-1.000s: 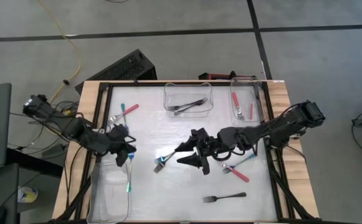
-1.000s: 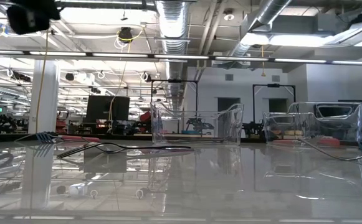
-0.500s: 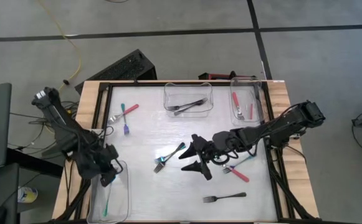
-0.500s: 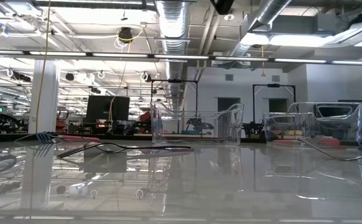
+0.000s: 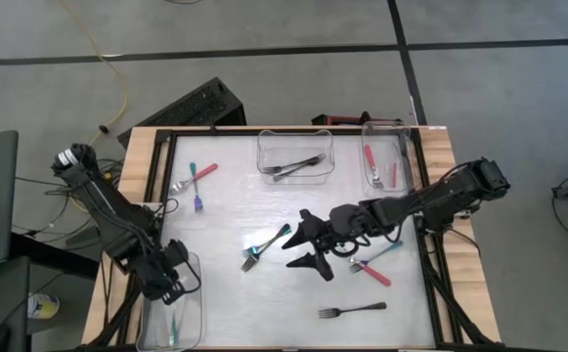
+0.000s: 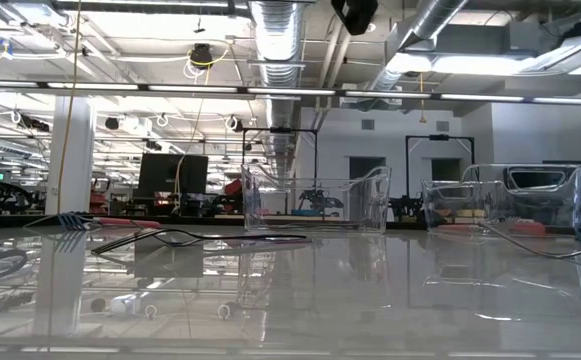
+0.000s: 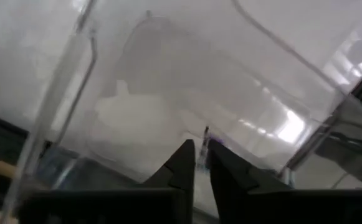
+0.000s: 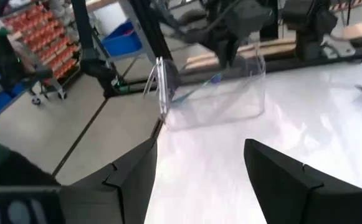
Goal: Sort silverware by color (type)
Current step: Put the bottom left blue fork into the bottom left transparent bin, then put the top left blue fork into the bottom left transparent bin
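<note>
My left jaws are down over the clear bin at the front-left corner of the surface, pinched narrow on a teal fork that hangs down into that bin. From my left wrist view the two dark fingers sit nearly together with a thin bit of the fork poking out between them, the bin's clear walls all around.

My right jaws are spread wide out over the middle of the surface, holding nothing. They hover just beside a teal fork and a dark one lying crossed together.

Rest of the silverware as it lies:
- a red fork and a teal one crossed near the back left
- dark forks in the middle bin at the back edge
- red forks in the bin at the back right
- a red fork and a teal one crossed under my right arm
- a black fork on its own near the front edge

The low view shows the two back bins and a few forks across the shiny surface and a bit of one arm up top, so not much help there.
</note>
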Controlling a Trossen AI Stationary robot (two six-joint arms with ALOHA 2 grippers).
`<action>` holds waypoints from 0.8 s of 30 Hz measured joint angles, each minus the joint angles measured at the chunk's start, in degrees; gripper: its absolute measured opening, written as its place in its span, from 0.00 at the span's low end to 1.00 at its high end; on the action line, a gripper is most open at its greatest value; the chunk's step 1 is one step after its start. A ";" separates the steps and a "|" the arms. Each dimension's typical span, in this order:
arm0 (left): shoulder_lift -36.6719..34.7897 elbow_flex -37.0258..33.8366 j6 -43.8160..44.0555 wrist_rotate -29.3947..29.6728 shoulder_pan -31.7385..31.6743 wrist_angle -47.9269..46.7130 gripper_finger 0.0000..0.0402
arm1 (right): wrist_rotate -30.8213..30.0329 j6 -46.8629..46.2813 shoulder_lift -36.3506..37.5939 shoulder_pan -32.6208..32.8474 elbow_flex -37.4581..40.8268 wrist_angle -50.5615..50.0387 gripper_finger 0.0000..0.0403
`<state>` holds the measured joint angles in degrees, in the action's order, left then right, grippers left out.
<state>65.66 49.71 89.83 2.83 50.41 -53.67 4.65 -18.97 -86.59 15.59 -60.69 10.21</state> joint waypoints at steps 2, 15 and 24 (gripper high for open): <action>-0.17 0.00 -0.74 0.27 -0.09 -0.24 0.14 | 0.13 -0.01 0.00 0.11 0.00 -1.65 0.66; -13.48 0.02 -5.65 0.01 -10.24 2.63 0.33 | 0.18 -5.21 0.00 0.89 0.00 -5.67 0.66; -13.54 0.09 -27.44 12.57 -41.27 -2.27 0.27 | 0.17 -11.42 0.00 1.90 0.00 -5.52 0.66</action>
<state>52.13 49.80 62.39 15.40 9.14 -55.94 4.82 -30.39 -86.59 17.50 -60.69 4.69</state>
